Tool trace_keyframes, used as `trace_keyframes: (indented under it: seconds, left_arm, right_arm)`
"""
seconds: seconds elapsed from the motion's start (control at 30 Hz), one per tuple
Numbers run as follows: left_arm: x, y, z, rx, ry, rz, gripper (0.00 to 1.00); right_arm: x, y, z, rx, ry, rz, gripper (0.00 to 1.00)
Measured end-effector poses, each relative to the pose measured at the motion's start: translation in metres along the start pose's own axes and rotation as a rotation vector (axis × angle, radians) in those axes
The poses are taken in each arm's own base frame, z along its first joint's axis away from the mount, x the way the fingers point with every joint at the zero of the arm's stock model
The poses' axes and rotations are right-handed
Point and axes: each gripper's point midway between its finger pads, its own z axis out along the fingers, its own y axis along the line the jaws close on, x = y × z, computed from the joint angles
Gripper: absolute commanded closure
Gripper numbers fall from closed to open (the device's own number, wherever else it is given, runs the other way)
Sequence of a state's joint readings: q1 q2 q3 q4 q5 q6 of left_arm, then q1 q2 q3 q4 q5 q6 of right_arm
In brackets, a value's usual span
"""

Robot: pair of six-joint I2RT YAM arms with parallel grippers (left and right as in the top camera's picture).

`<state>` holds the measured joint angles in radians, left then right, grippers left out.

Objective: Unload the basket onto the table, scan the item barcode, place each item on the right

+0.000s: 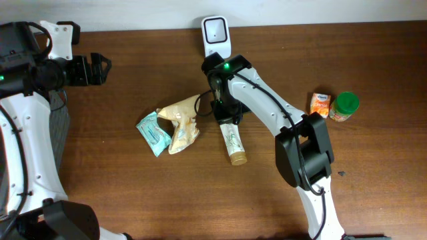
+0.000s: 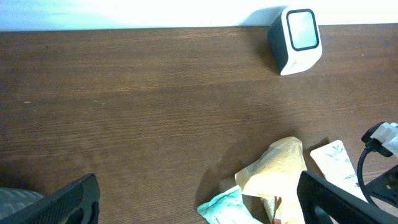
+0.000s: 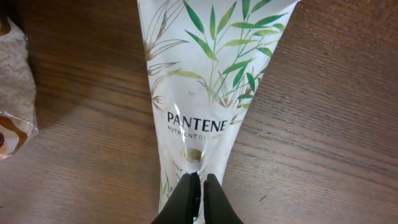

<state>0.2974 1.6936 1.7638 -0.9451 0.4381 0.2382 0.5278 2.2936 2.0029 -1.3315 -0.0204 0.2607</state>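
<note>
Wooden table (image 1: 133, 193) with the Pantene tube (image 1: 231, 139) lying flat near its centre, in front of the barcode scanner (image 1: 215, 33). The right gripper (image 3: 199, 186) has its jaws pressed together, tips over the tube's printed face; whether they pinch it cannot be told. The left gripper (image 2: 198, 177) hangs well apart, jaws wide and empty.

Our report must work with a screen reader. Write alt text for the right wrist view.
A white Pantene tube printed with green leaves lies on a wooden table. The shut right gripper overlaps its lower part at the bottom edge; the edge of a crinkled bag shows at left.
</note>
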Motion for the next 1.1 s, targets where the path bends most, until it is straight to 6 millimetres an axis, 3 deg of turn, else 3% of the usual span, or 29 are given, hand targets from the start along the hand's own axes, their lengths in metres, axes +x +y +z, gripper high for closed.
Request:
trace_keyframes:
  seconds: [0.2,0.53,0.63,0.7,0.83,0.97,1.1]
  left_arm:
    - [0.0,0.0,0.0,0.0,0.0,0.0,0.01]
    - [0.0,0.0,0.0,0.0,0.0,0.0,0.01]
    - [0.0,0.0,0.0,0.0,0.0,0.0,0.01]
    - [0.0,0.0,0.0,0.0,0.0,0.0,0.01]
    - [0.0,0.0,0.0,0.0,0.0,0.0,0.01]
    - [0.0,0.0,0.0,0.0,0.0,0.0,0.01]
    - [0.0,0.0,0.0,0.0,-0.001,0.0,0.01]
  right_arm:
    - [0.006,0.002,0.024,-0.024,0.012,-0.001,0.96]
    - [0.006,0.006,0.033,-0.107,0.019,0.015,0.96]
    - [0.005,-0.001,0.033,-0.222,0.055,0.045,0.78]
    - [0.01,-0.017,0.033,-0.254,0.1,0.069,0.69]
    - [0.001,-0.045,0.015,-0.313,0.074,0.097,0.34]
    - [0.0,-0.051,-0.013,-0.421,0.02,0.049,0.25]
    - [0.016,-0.028,-0.007,-0.575,0.054,-0.042,0.23]
